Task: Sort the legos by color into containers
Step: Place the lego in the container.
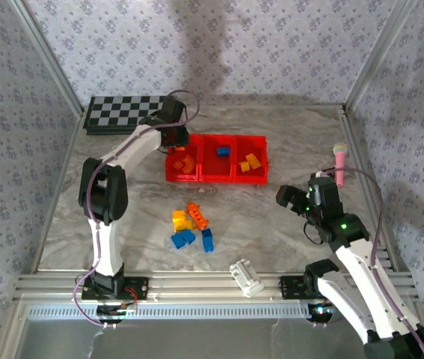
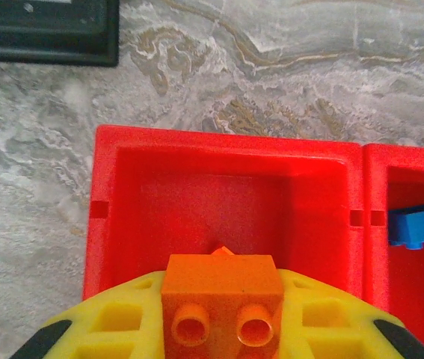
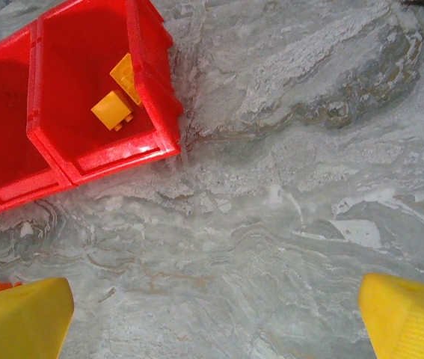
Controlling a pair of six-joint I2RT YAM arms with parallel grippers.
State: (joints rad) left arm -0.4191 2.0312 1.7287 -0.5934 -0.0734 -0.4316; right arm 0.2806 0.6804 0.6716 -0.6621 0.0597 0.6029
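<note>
My left gripper [image 2: 219,333] is pinched narrow on an orange brick [image 2: 219,288], studs toward the wrist camera, and it hangs over the left bin [image 2: 118,217] of the red containers [image 1: 215,178]. That looks like the right bin, since other orange pieces lie in it in the overhead view. The drop is where I see trouble. My own fingers hide the wall under the wrist, so I cannot tell whether the brick is fully inside the rim; let go over the edge, it could tip out onto the table [image 1: 271,239]. If it clings to one pad as the jaws part, it may be flung sideways into the middle bin [image 2: 410,161], where a blue brick [image 2: 419,224] lies just past the shared wall, and the colours would be mixed. Lowering to shorten the drop has its own risk: I judge the bins to be light, and a finger catching a wall could shove the whole row. My right gripper [image 3: 215,318] stands wide with nothing between its fingers, over bare table just beside the right bin [image 3: 159,112], which holds yellow bricks [image 3: 114,111]. The loose legos [image 1: 189,228] lie bunched and touching between the two arms, so reaching with both at once risks a clash, and picking one may scatter its neighbours.
</note>
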